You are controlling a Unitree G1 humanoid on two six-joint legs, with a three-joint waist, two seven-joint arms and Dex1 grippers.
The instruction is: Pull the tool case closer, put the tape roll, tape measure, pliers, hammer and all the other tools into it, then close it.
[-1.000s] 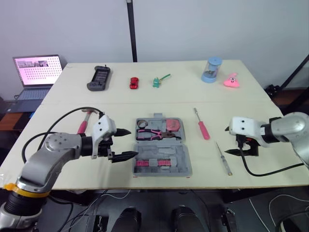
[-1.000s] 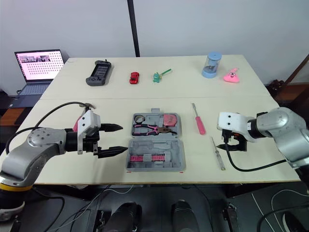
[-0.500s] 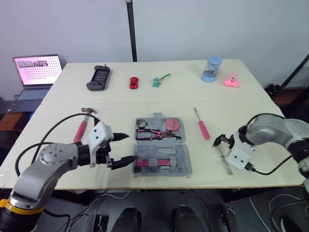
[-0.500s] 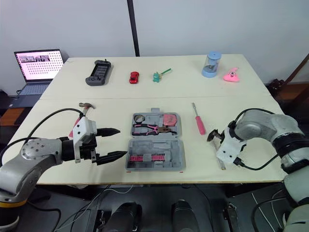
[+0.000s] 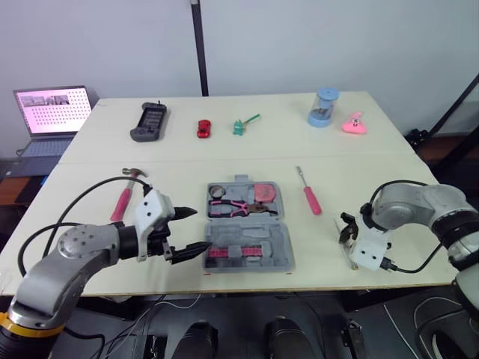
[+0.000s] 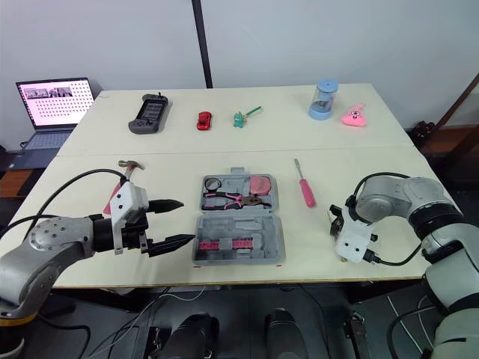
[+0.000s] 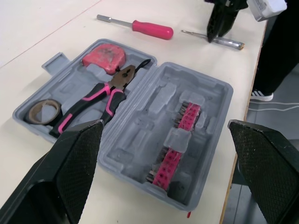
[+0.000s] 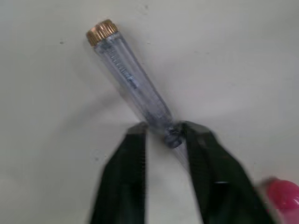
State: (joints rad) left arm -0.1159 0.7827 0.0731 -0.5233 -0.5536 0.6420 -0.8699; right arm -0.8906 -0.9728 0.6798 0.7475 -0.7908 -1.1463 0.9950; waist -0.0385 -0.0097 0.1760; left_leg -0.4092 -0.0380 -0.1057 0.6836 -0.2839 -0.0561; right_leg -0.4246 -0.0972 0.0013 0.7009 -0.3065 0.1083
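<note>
While the tool case lies open at the middle of the surface, holding the tape roll, pliers and tape measure, the left gripper is held open just beside its left edge. The hammer is seen beyond that gripper. The right gripper, fingers parted, is set astride a clear screwdriver, near the pink screwdriver.

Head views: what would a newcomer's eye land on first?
The open grey tool case at the near middle of the table, holding the pink-handled pliers, tape measure and tape roll. Next, the right pincer at the near right edge, fingers either side of a clear tester screwdriver lying on the table, and the left pincer open just left of the case.
</note>
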